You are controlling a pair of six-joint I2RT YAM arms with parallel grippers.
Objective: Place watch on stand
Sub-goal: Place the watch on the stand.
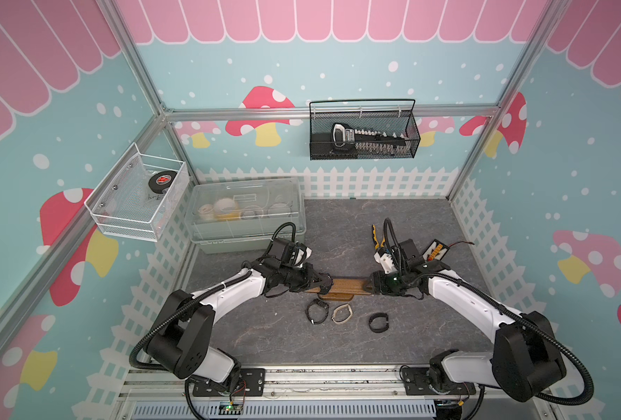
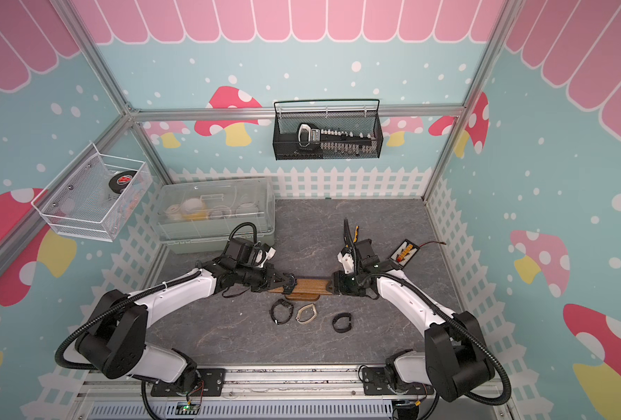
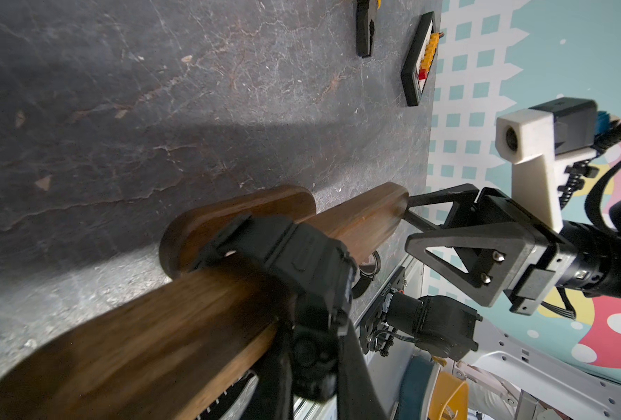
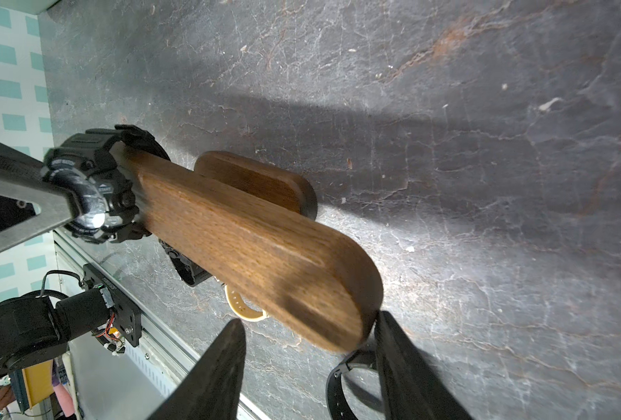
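Nearest my overhead camera is the left elbow, raised over the desk's front-left corner. Its forearm reaches mid-desk, where the left gripper is pinched almost shut on the case of the watch. The strap is looped round the left end of the stand, already well in from the rounded tip, so I judge the threading done and the seating nearly so. At the bar's other end the right gripper is about half open, straddling the tip. The right wrist view shows one finger touching the wood and the other clear of it, so it braces rather than clamps. Between the stand and the front edge lie a black watch, a beige watch and a black band, all off the bar.

To do this well I would slide the watch rightward with its strap loop square to the bar, so it cannot snag or twist. The base is small, so I want the right gripper firm against my push, or the stand may skid or tip. I would let go only once the strap sits steady on the bar, then back straight out leftward without dragging the case.
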